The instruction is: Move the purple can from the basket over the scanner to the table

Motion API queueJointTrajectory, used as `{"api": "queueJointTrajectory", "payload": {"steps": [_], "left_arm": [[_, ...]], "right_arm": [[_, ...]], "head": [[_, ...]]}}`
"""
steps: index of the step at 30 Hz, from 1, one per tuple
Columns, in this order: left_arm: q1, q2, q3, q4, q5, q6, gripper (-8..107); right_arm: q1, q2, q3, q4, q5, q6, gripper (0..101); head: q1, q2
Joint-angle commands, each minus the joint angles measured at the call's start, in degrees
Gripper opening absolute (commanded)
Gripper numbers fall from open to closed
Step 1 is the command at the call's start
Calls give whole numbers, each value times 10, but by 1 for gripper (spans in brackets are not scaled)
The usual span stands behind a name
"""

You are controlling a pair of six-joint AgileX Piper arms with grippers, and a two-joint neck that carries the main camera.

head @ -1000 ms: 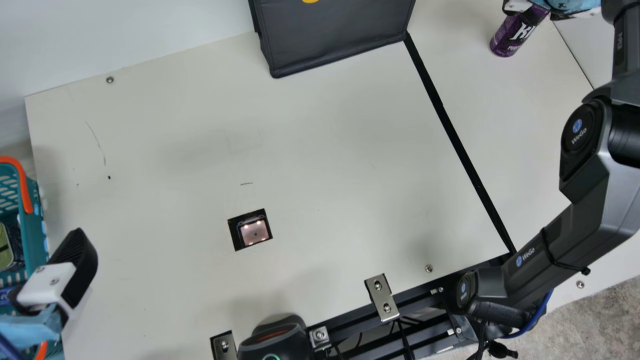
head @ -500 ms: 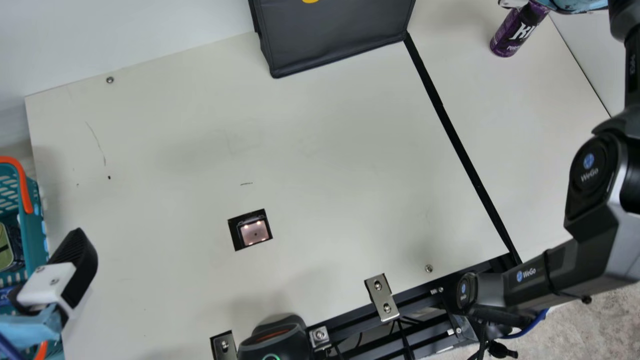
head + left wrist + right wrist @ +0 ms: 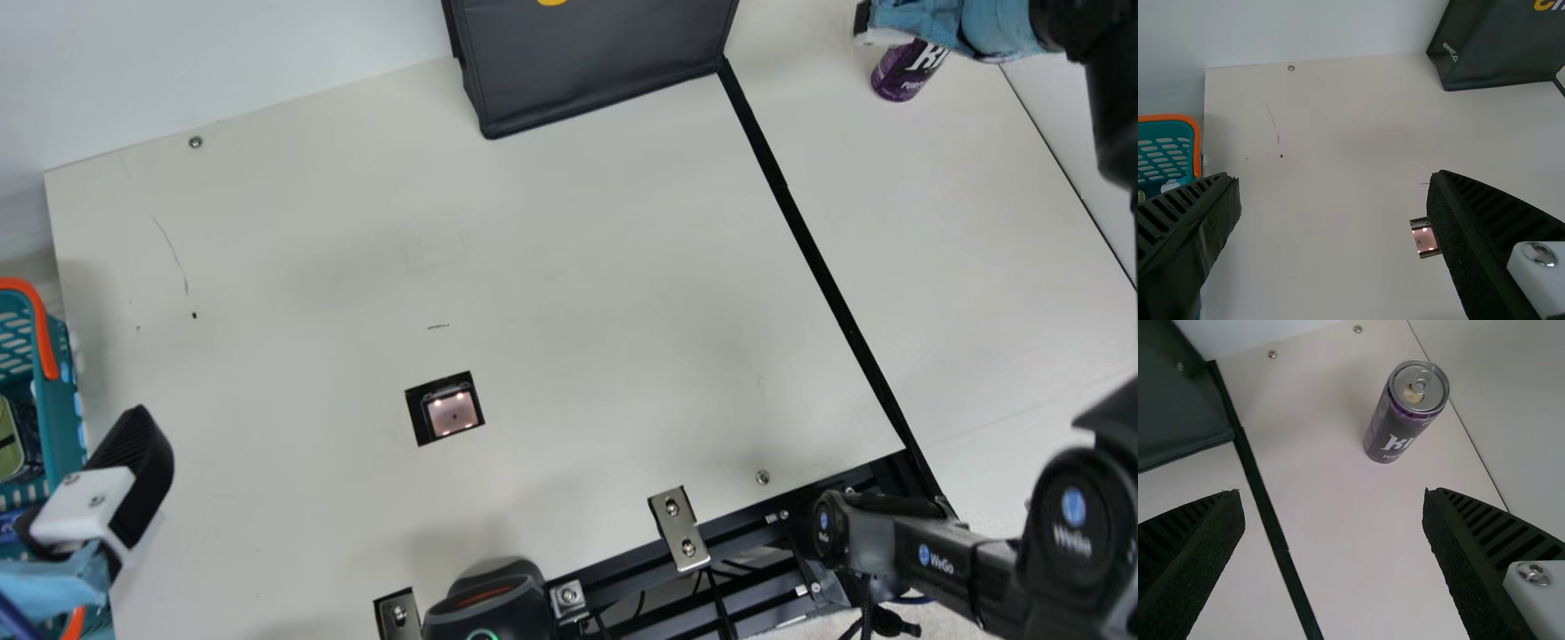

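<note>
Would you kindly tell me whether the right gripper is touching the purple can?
Apart; the right wrist view shows tabletop between the right gripper and the purple can.

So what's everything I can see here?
Purple can: one, standing on the table's right side
Table: one, cream, centre
Scanner: one, black, pinkish lit window, in the table
Basket: one, teal, orange handle, left edge
Bag: one, black, far side
Strip: one, black, across the table
Device: one, black, near edge
Brackets: three, silver, near edge
Left gripper: one, black-fingered, beside the basket
Right gripper: one, black-fingered, near the can
</note>
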Motion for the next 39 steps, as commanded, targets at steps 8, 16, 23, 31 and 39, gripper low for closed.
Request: {"api": "queueJointTrajectory", "payload": {"steps": [8, 16, 23, 31, 39], "left_arm": [[60, -6, -30, 3, 40, 23, 90], [140, -14, -71, 8, 93, 53, 90], [161, -16, -81, 9, 106, 60, 90], [161, -16, -81, 9, 105, 60, 90], [161, -16, -81, 9, 105, 60, 90]], "right_arm": [[52, -86, 27, 5, 35, 4, 95], [102, -166, 48, 16, 69, 4, 95], [147, -236, 67, 26, 99, 4, 95], [197, -316, 88, 38, 133, 4, 95], [234, -371, 105, 47, 162, 4, 95]], "head": [[-17, 79], [-17, 186], [-17, 199], [-17, 199], [-17, 199]]}}
